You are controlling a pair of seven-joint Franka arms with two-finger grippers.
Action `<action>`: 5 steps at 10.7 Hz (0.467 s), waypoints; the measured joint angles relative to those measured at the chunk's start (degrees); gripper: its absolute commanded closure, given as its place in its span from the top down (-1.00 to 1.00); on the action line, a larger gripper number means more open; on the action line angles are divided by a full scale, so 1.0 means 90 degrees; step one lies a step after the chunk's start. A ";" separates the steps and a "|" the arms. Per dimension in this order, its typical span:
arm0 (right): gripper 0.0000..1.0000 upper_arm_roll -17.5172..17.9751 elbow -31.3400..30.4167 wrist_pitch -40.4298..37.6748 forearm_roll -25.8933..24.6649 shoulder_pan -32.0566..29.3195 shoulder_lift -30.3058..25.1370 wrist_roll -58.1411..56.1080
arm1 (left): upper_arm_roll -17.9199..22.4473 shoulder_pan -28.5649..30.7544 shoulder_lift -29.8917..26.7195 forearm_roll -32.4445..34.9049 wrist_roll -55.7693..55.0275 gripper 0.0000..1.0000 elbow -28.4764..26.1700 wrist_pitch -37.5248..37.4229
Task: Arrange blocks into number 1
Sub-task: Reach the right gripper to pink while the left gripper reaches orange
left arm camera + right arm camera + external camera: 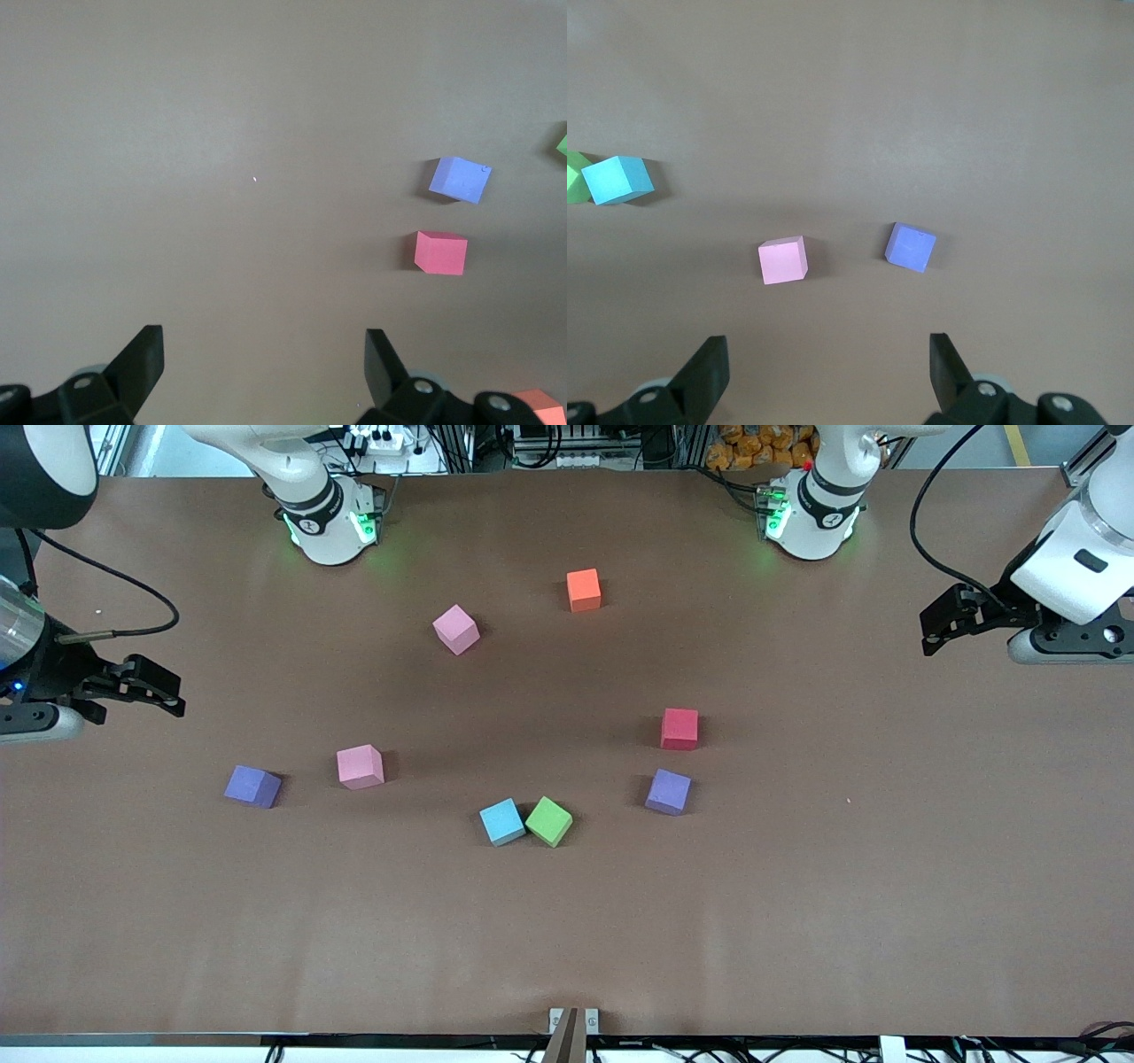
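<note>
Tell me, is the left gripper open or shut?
Open: the left gripper shows two fingers wide apart, nothing between them.

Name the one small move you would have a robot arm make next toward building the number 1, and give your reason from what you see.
Probably lower the right gripper toward the purple block closest to it. Both grippers are open and holding nothing; the left gripper waits at its end of the table. All eight blocks lie scattered, none lined up.
</note>
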 measured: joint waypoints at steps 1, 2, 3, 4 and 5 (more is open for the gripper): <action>1.00 0.0000 0.0000 0.0000 0.0000 0.0007 0.0000 0.0000 | 0.0000 0.0000 0.0000 0.0000 0.0000 1.00 0.0000 -0.0005; 1.00 0.0001 0.0000 0.0001 0.0000 0.0013 0.0000 0.0000 | 0.0000 -0.0002 0.0000 0.0000 0.0017 1.00 0.0000 -0.0010; 1.00 0.0001 0.0003 0.0001 0.0000 0.0025 0.0000 0.0000 | 0.0000 -0.0004 0.0000 -0.0001 0.0049 1.00 0.0000 -0.0014; 1.00 0.0001 0.0009 0.0001 0.0000 0.0042 0.0000 0.0011 | -0.0001 -0.0013 0.0000 -0.0006 0.0067 1.00 0.0000 -0.0016; 1.00 0.0002 0.0010 0.0001 0.0000 0.0054 0.0000 0.0034 | -0.0012 -0.0039 0.0001 -0.0013 0.0069 1.00 0.0000 -0.0018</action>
